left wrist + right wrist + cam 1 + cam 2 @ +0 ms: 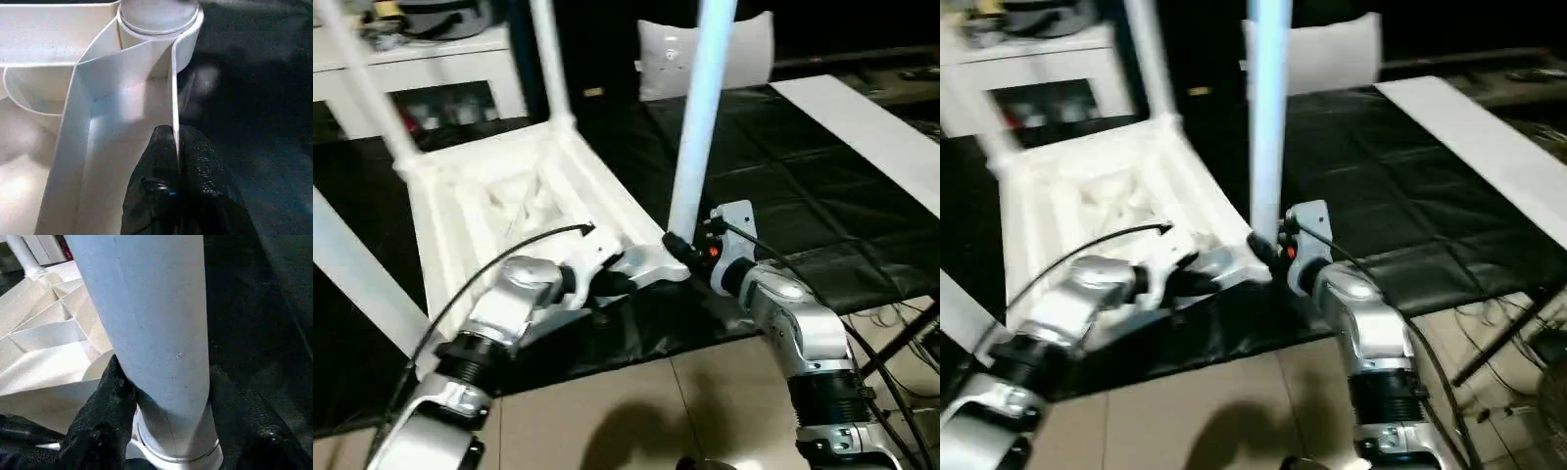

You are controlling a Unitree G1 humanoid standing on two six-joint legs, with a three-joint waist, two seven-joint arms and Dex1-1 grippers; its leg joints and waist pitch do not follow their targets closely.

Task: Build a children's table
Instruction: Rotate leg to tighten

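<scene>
The children's table top point(509, 196) lies upside down on the black-covered work table, ribbed underside up. White legs stand in its corner sockets: one at the near right point(700, 117), one at the far right point(548, 59), and one at the far left point(372, 88). Another leg point(352, 274) slants past on the left. My left gripper point(641, 269) is shut on the top's thin rim wall point(172, 88), just short of the near-right socket point(159, 14). My right gripper point(680, 250) holds the base of the near-right leg point(156, 323), with one finger point(105, 396) on each side, touching it.
The work table's front edge runs just below both grippers, with tiled floor point(656, 411) beyond it. A long white board point(871, 127) lies at the right. A white chair back stands at the back, a white cabinet point(431, 59) at the back left, and cables point(901, 343) hang at the right.
</scene>
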